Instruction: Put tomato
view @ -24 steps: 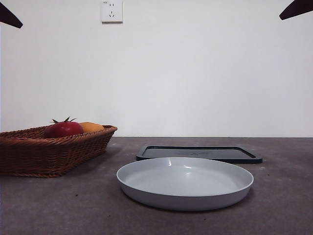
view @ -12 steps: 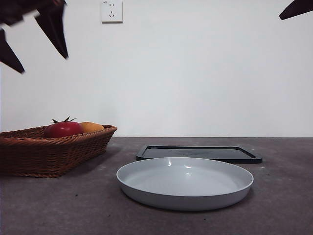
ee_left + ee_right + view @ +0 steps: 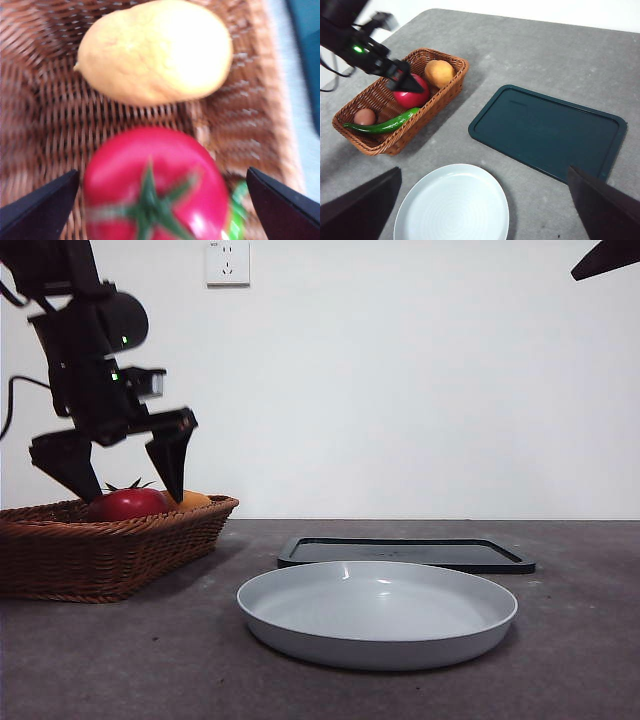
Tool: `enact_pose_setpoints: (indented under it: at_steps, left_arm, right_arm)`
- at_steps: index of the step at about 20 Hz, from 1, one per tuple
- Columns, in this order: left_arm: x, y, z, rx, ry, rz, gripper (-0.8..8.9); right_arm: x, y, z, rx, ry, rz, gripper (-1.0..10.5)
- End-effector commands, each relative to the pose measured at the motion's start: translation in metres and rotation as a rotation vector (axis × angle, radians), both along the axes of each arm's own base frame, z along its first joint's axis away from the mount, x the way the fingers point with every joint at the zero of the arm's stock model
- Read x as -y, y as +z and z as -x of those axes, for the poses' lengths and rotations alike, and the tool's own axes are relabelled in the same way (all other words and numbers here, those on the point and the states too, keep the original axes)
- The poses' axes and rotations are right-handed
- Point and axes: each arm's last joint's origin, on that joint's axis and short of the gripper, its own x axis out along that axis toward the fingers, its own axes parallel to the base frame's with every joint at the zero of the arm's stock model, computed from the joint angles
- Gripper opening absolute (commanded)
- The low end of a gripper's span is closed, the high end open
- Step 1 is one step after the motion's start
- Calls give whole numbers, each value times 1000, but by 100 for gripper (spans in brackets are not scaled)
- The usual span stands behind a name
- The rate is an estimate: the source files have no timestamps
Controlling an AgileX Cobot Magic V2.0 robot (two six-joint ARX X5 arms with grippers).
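The red tomato (image 3: 128, 504) with its green stem lies in the wicker basket (image 3: 110, 550) at the left. My left gripper (image 3: 120, 472) hangs open just above it, one jaw on each side, not touching. Up close, the tomato (image 3: 155, 187) sits between the two black jaws of the left gripper (image 3: 161, 200). From the right wrist view the tomato (image 3: 409, 97) shows under the left arm. My right gripper (image 3: 482, 210) is open and empty, high over the table, seen only as a black tip (image 3: 605, 258) in the front view.
An orange fruit (image 3: 188, 499) lies beside the tomato in the basket, with a green pepper (image 3: 382, 125) and a small brownish fruit (image 3: 365, 117). A grey plate (image 3: 378, 612) sits centre front, a dark tray (image 3: 408, 553) behind it.
The left arm has come down from the top left corner and its open gripper now hangs just over the tomato in the basket. The right arm has not moved.
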Motion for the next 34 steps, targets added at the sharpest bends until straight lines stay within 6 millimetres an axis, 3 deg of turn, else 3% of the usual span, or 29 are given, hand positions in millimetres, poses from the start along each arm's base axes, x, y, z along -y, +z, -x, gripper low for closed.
enact_pose_setpoints:
  at_steps: [1,4,6,7,9,12,15,17,19,22,26,30,34]
  left_arm:
    - [2,-9,-11,18,-16,-8,751]
    - [3,-28,-17,-22,-15,-17,713]
    - [3,-35,-18,-42,-14,-21,422]
    - [3,-35,-18,-45,-8,-19,327]
    - [3,-29,-16,-50,6,-11,309]
    - [3,7,-8,-121,25,-14,309]
    - [12,53,14,-148,17,-6,309]
    - [32,78,36,-121,-22,20,309]
    - [66,88,55,-113,-128,41,309]
    - [124,74,81,-146,-274,29,309]
    - [183,49,106,-169,-435,5,309]
    - [218,15,115,-212,-512,-26,309]
    - [238,-13,119,-251,-548,-54,309]
  right_arm:
    - [-1,6,-1,24,7,-2,653]
    - [-1,6,-1,22,6,-4,653]
    - [-1,6,-1,22,5,-4,653]
    - [-1,6,-1,23,5,-3,653]
    - [-1,6,-1,23,5,-3,653]
    - [-1,6,-1,23,5,-4,653]
    - [-1,6,-1,24,5,-3,653]
    - [-1,6,-1,23,5,-4,653]
    - [-1,6,-1,23,5,-4,653]
    - [-1,6,-1,24,5,-3,653]
    - [-1,6,-1,24,5,-3,653]
    - [-1,6,-1,24,5,-3,653]
    - [-1,6,-1,24,5,-3,653]
